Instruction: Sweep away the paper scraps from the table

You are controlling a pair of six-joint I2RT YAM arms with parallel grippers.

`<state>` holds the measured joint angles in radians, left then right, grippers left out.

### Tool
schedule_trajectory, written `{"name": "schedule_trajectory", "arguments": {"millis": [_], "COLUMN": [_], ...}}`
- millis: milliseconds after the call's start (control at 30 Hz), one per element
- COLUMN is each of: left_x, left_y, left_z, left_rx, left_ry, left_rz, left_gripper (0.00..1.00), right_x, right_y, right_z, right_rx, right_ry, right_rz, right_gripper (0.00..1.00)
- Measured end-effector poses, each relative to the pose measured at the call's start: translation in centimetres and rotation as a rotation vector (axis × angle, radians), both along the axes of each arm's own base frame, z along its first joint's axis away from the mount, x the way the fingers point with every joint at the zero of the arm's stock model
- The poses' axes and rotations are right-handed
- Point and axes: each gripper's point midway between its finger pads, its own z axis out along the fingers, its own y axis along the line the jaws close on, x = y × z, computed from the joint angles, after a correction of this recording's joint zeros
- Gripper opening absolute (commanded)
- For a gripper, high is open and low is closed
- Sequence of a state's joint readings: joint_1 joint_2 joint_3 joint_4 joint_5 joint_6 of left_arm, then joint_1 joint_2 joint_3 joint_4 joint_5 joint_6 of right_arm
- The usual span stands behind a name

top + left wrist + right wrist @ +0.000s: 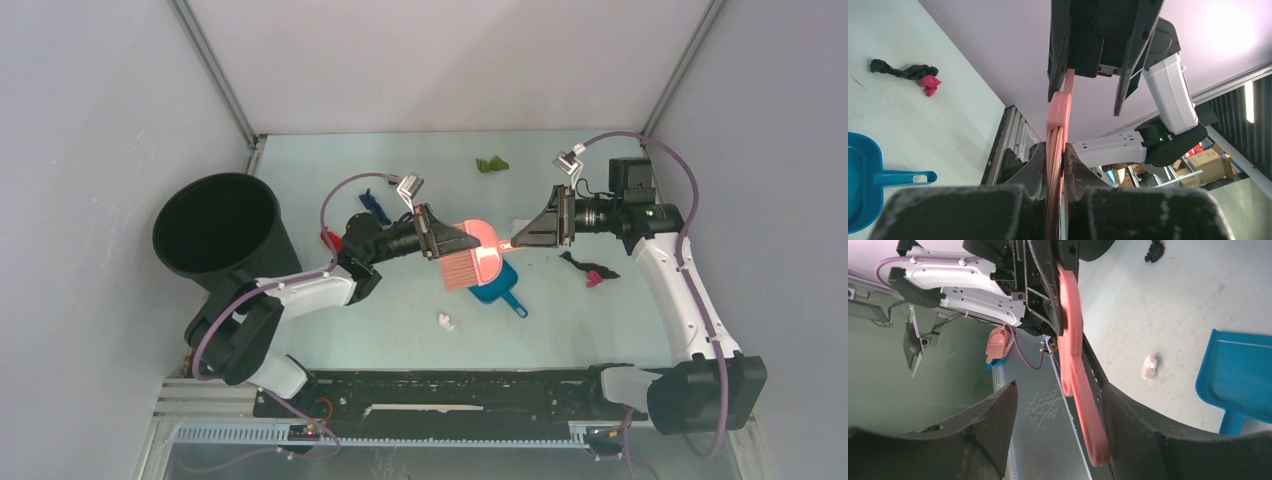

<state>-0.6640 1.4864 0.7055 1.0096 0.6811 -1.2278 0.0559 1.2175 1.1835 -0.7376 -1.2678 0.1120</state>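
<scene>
My left gripper [460, 242] is shut on the head end of the pink brush [482, 258] and holds it above the blue dustpan [497, 290]. The left wrist view shows the brush [1058, 125] pinched between its jaws [1062, 165]. My right gripper [520, 238] is open around the brush handle [1083, 405]. The handle lies against one finger [1128, 415] and the other finger stands apart. Paper scraps lie on the table [400, 330]: green [491, 164], dark blue [375, 205], red [327, 238], white [446, 321], and black with magenta [590, 270].
A black bin [215, 225] stands at the table's left edge. A black rail [450, 390] runs along the near edge. Grey walls close the back and sides. The dustpan also shows in the right wrist view [1243, 375], next to the white scrap [1150, 366].
</scene>
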Motion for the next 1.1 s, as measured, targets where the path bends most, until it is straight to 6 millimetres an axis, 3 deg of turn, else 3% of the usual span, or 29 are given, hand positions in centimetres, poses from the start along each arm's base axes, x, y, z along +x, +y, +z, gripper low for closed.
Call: {"name": "schedule_trajectory", "arguments": {"millis": [700,900,967,1000,1100], "left_x": [0.73,0.69,0.72,0.77,0.92], "left_y": [0.35,0.34,0.33,0.33,0.21], "left_z": [0.61,0.66,0.53,0.44,0.10], "left_rx": [-0.022,-0.024,-0.020,-0.018,0.001], "left_ry": [-0.017,-0.019,-0.013,-0.009,-0.006], "left_rz": [0.032,0.030,0.031,0.031,0.032], "left_gripper": [0.00,0.00,0.11,0.27,0.53], "right_x": [0.29,0.53,0.48,0.56,0.71], "right_y": [0.06,-0.16,-0.19,-0.25,-0.52], "right_z": [-0.79,-1.08,-1.02,-1.00,-1.07], "right_rx": [-0.004,0.001,0.008,0.008,0.011], "right_ry": [0.019,0.027,0.028,0.023,0.021], "right_rz": [-0.014,-0.025,-0.022,-0.024,-0.032], "right_gripper": [0.34,0.15,0.04,0.00,0.00]}}
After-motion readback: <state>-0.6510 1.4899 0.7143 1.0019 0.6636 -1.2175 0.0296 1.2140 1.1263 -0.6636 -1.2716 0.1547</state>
